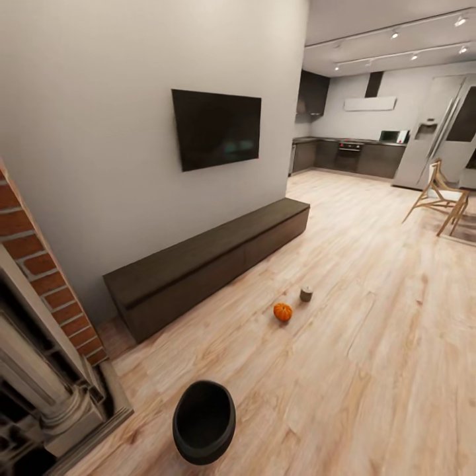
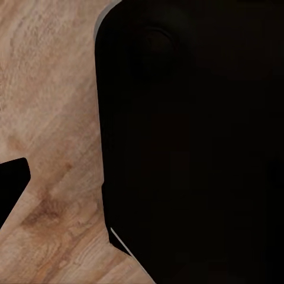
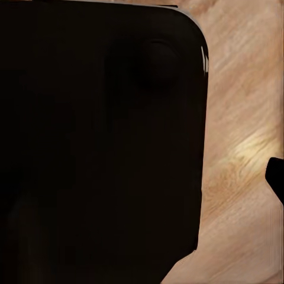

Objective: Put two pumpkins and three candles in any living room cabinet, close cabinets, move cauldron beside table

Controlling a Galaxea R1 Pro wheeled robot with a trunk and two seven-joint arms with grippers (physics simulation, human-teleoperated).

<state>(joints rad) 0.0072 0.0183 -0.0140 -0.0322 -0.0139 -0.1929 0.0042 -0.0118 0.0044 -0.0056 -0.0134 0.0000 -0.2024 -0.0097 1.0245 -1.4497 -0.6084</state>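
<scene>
— Where do the task's things sit?

— From the head view, a cauldron point(image 1: 204, 421) stands on the wooden floor point(image 1: 370, 344), nearest the camera, mouth up. Further out on the floor lies one orange pumpkin point(image 1: 283, 312), and just beside it, on its far side, one pale candle point(image 1: 306, 294). The two are close but apart.

— And the cabinet?

— The long dark cabinet point(image 1: 205, 261) runs along the grey wall point(image 1: 99, 132) under a mounted television point(image 1: 216, 128). Its fronts look flush and closed. The pumpkin and candle lie in front of it, well apart from it.

— What about each claw?

— I cannot tell whether either is clenched or released. Both wrist views give a large black shape over floorboards.

— Anything else?

— A brick fireplace point(image 1: 39, 317) by the cauldron, a wooden chair point(image 1: 441, 197) and a kitchen beyond.
</scene>
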